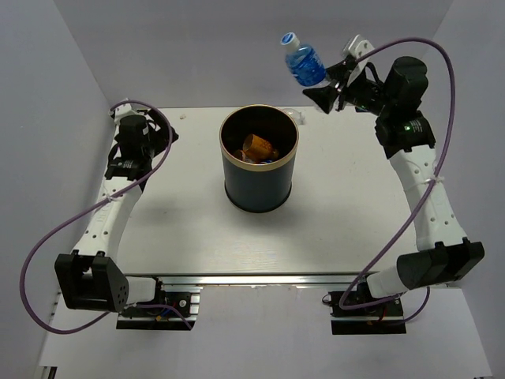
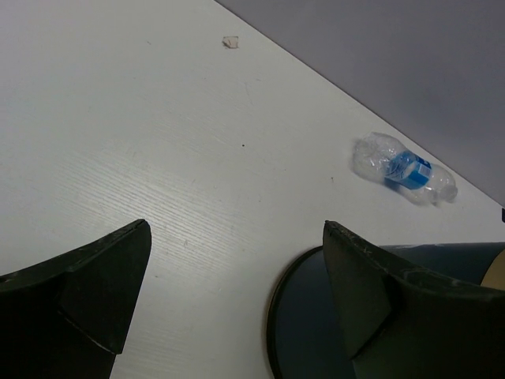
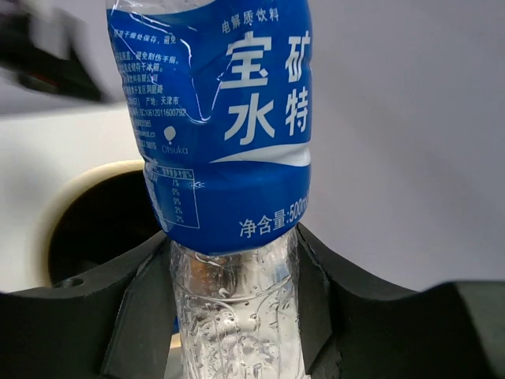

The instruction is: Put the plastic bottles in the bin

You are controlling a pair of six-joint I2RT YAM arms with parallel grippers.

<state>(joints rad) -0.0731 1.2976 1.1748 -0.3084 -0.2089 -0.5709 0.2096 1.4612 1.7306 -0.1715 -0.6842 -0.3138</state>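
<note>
Three plastic bottles are in view. The held bottle (image 1: 304,63) is clear, thin-walled plastic with a ribbed, dimpled lower body, a glossy blue wrap label printed with white characters, and a pale cap. You will see it raised in the air, tilted with the cap up and to the left, behind and to the right of the bin (image 1: 259,185) and not over its mouth. The right fingers (image 3: 134,316), matte black and wedge-shaped, are closed on the clear section just below the label, one pad pressed to each side. The orange bottle (image 1: 259,147), short and stubby, lies inside the bin; the other contents beside it cannot be identified. The crumpled bottle (image 2: 404,168), clear with a narrow blue label band, lies on its side on the counter (image 1: 173,221) near the far edge, beyond the bin and apart from it. The bin is a tall, dark navy cylinder with a smooth wall and a thin tan rim, standing upright near the middle of the counter. The counter is white with a fine linear grain; a small pale scrap (image 2: 230,42) rests on it. The left fingers (image 2: 87,292) are spread wide, hold nothing and touch nothing, and are raised well above the counter, off to the left of the bin.
</note>
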